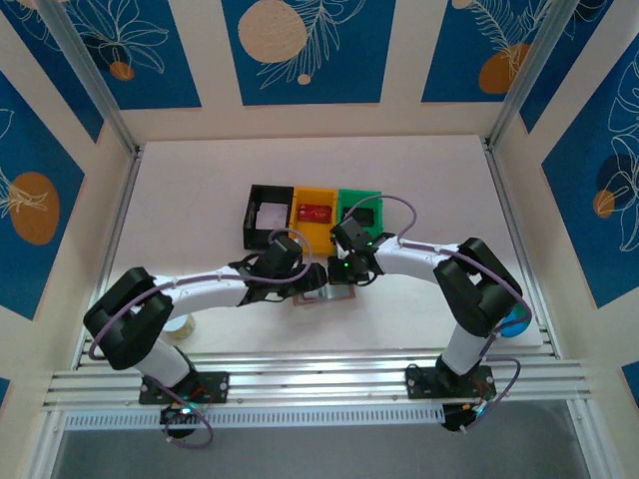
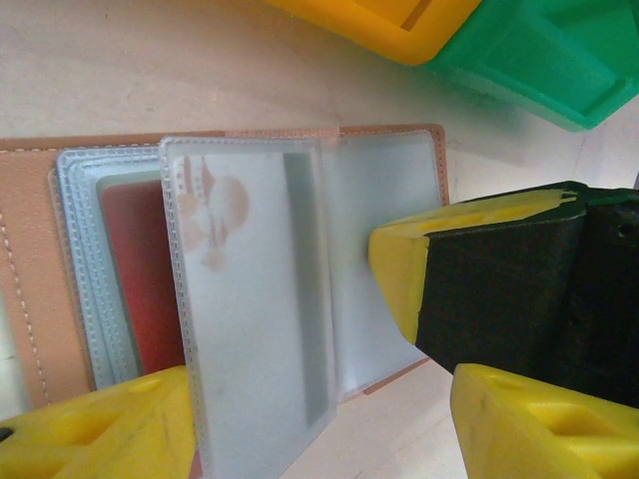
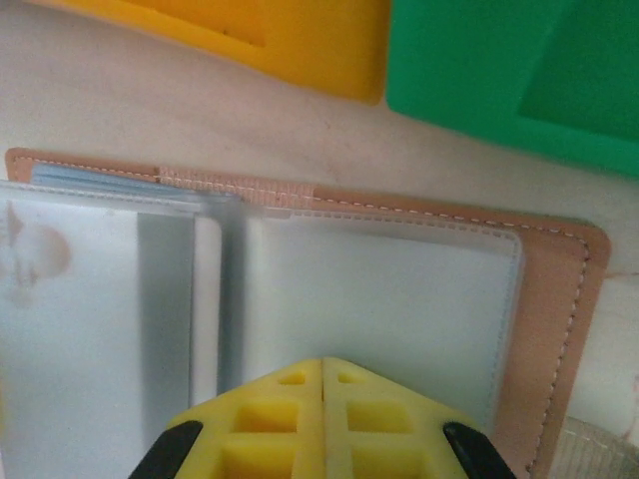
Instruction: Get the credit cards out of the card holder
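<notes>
Left end effector [image 2: 319, 414] wide, astride clear sleeve [image 2: 250, 299] | right end effector [image 3: 321, 419] closed, pinning card holder [image 3: 559, 319] | advice: close slowly.

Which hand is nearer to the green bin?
Right. The right hand rests on the right page of the card holder, just in front of the green bin; the left hand is farther left, over the clear sleeves.

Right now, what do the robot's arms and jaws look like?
Both the left arm and the right arm are white tubes with chunky black joints and black bases. A thin purple cable runs along each one, and a tiny green light glows near one wrist. The jaws are bright yellow blocks with square holes.
</notes>
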Robot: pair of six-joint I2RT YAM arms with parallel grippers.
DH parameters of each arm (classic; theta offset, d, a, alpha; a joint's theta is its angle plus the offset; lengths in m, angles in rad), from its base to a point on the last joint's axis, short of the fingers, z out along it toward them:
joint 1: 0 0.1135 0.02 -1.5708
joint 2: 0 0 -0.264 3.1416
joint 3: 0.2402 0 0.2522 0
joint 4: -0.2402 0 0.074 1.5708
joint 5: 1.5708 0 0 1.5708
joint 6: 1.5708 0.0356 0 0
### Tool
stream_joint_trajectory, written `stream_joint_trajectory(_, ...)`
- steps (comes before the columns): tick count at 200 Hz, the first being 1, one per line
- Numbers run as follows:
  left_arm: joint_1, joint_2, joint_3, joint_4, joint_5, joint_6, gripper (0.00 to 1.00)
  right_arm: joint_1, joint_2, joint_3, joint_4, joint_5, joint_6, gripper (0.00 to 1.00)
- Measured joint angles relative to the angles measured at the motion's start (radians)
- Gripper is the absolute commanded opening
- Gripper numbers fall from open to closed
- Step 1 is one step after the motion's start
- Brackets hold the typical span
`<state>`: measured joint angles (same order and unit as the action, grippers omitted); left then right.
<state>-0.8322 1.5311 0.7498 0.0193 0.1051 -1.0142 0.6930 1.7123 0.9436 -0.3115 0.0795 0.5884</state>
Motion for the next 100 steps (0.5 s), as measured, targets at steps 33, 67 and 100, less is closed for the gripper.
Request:
stream_joint_trajectory(33,-0.002,0.005,0.006,0.0,0.0,-0.002,0.65,-0.005,0.0,0.0,-0.003,-0.001,0.0,0.0)
stream_joint_trajectory(67,-0.002,0.008,0.011,0.0,-0.001,-0.003,0.65,-0.011,0.0,0.0,-0.003,-0.009,0.0,0.0)
stream_joint_trajectory(100,-0.002,0.01,0.016,0.0,-0.001,-0.009,0.65,-0.014,0.0,0.0,-0.002,-0.014,0.0,0.0)
